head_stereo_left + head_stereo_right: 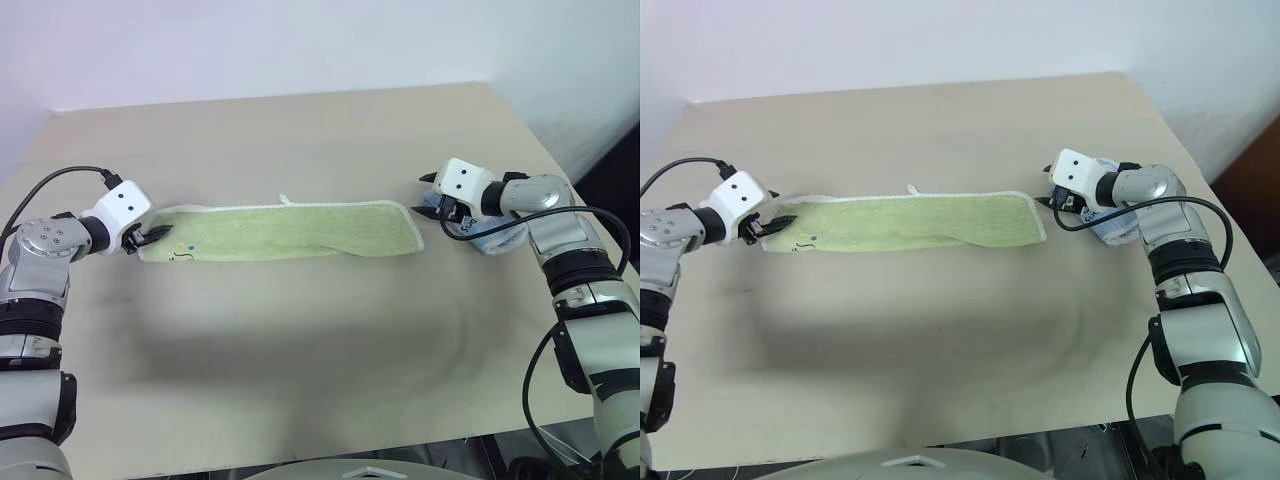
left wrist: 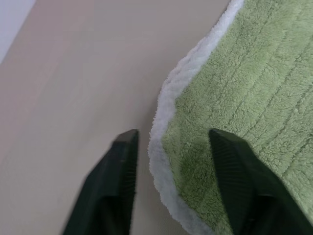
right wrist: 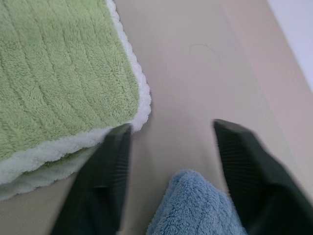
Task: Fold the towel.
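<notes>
**Both sets of fingers spread at the towel's two ends**

Black fingers [image 2: 120,191] of the left gripper [image 1: 152,234] stand apart and straddle the near end of the towel [image 1: 290,230]: one finger sits over the bare beige surface [image 1: 300,350] just off the white edging, the other over the green pile. Nothing is clamped between them.

At the opposite end, the right gripper [image 1: 430,196] also has its fingers [image 3: 105,181] spread. One finger lies beside the towel's rounded corner, where two layers of white edging show one over the other; the other finger hangs over bare surface. Between and just under them sits the light blue towel [image 3: 195,205], close beside the green one, and nothing is gripped.

Stretched out as a long narrow strip between the two grippers, the towel lies flat on the surface, doubled lengthwise. Its pile is light yellow-green terry with faint ribbing, bordered in fluffy white stitching. A small white loop tag [image 1: 285,199] sticks out from the far long edge about midway, and a dark embroidered mark [image 1: 181,252] sits near the end by the left fingers.
</notes>
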